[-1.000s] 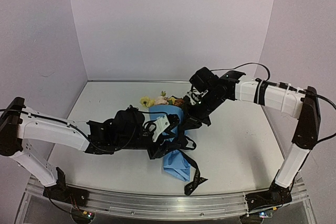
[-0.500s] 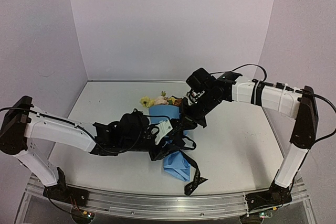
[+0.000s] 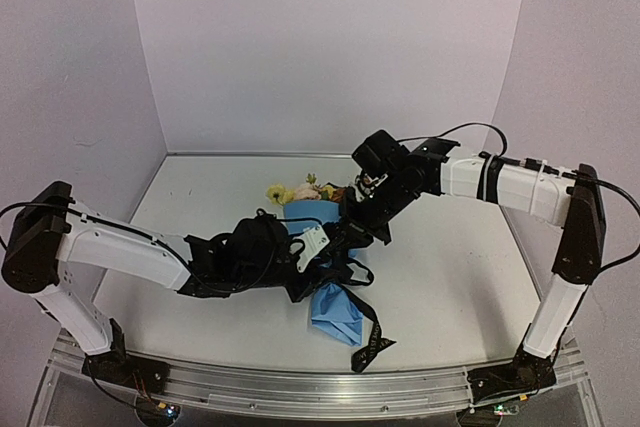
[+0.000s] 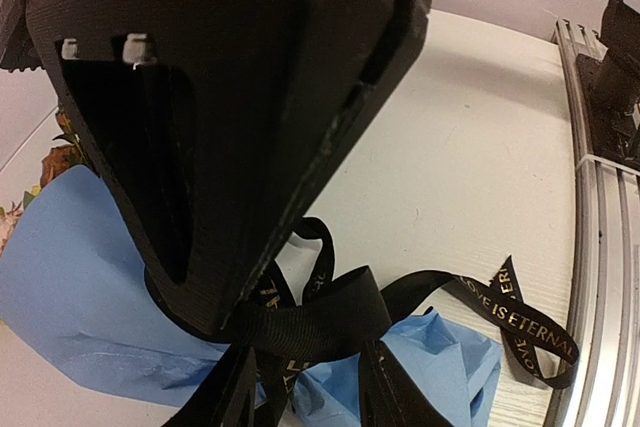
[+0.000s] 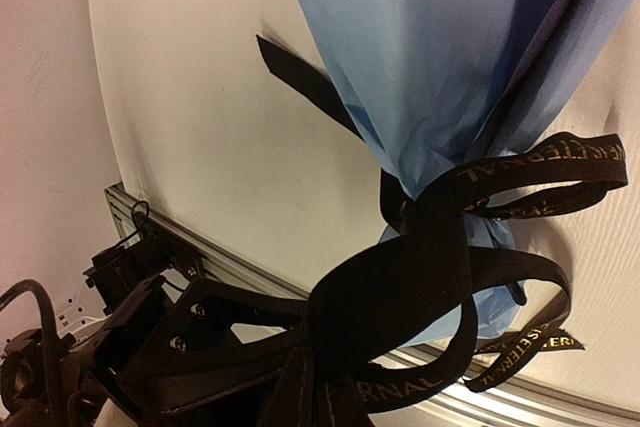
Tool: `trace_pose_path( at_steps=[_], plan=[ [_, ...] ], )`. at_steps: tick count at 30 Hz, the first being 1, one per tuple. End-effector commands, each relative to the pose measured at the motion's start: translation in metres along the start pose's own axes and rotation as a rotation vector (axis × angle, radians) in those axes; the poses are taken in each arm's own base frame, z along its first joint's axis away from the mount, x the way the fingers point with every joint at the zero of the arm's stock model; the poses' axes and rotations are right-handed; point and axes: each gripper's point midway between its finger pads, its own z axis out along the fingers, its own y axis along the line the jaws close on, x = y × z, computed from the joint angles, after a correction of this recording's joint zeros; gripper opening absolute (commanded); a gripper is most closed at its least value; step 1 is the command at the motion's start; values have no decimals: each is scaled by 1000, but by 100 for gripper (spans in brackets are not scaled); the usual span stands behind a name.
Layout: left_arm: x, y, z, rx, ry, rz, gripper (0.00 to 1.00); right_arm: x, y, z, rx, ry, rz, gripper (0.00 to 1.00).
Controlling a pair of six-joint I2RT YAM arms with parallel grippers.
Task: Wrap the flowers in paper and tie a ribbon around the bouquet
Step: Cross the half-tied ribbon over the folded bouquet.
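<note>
In the overhead view the bouquet (image 3: pixel 312 214) lies on the white tabletop (image 3: pixel 450 277) at the middle of the frame. Its wide end points toward the top and its crumpled narrow end toward the bottom. The flowers (image 3: pixel 298 190), yellow, cream-pink and orange-brown, show just above the upper rim of the light-blue paper (image 3: pixel 336 315). The ribbon (image 3: pixel 372 339), black with pale lettering, is looped around the narrow waist of the cone. One tail lies toward the lower right on the tabletop.

The left pincer (image 3: pixel 316 259) extends from the left to the waist of the bouquet. In its wrist view two dark fingers (image 4: pixel 235 399) stand apart at the bottom edge. Blue paper shows between them and a band of ribbon runs across just above. Whether they pinch anything cannot be told.

The right pincer (image 3: pixel 352 231) extends from the upper right to the bouquet's right side. In its wrist view it is pressed together at the bottom centre, pinching the ribbon, whose loops rise from there to the paper's gathered neck.

An aluminium rail (image 3: pixel 300 387) runs along the bottom of the overhead view.
</note>
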Motion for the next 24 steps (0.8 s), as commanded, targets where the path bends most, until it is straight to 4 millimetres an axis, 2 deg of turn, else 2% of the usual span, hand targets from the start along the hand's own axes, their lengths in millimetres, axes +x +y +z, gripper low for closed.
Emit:
trace_pose_path(
  at_steps=[1, 7, 11, 15, 22, 24],
  plan=[
    [-17, 7, -1, -29, -60, -38, 44, -1, 3, 1, -7, -14, -6, 0],
    [-20, 6, -4, -20, -86, -60, 49, -2, 5, 3, -9, -14, -8, 0],
    [-19, 8, -2, -26, -82, -58, 46, 0, 6, 3, -10, -11, -6, 0],
    [-19, 9, 0, -24, -80, -48, 34, 2, 5, 4, -9, -6, -3, 0],
    [-20, 6, 0, -4, -75, -34, 7, 2, 5, 4, -8, -7, -5, 0],
    [-20, 6, -1, -3, -78, -30, 3, 2, 5, 4, -8, -7, -7, 0]
  ],
)
